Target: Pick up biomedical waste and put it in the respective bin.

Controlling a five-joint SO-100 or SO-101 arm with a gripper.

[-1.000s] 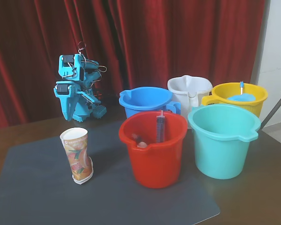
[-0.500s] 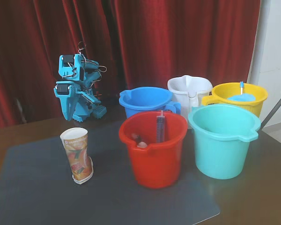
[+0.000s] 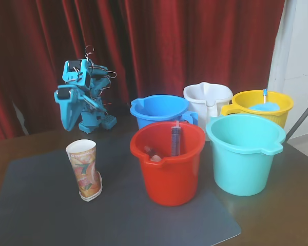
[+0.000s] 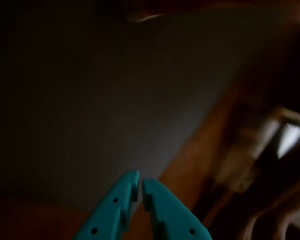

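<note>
Near the grey mat's (image 3: 41, 215) left edge: tall printed paper cup (image 3: 83, 170), upright. Toward the mat's right edge, turquoise plastic bucket (image 3: 245, 152) beside red plastic bucket (image 3: 168, 161). Behind the mat, turquoise two-finger gripper (image 4: 139, 186), fingertips nearly touching, empty.

Open mat (image 3: 41, 205) surrounds the paper cup (image 3: 84, 169); red bucket (image 3: 168, 164) stands right.

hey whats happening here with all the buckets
A small turquoise robot arm sits at the back of the table, holding nothing; its gripper is closed and empty. A printed paper cup stands on the grey mat, not picked up yet. The turquoise bucket waits on the right of the fixed view. A syringe already stands in the red bucket.
</note>
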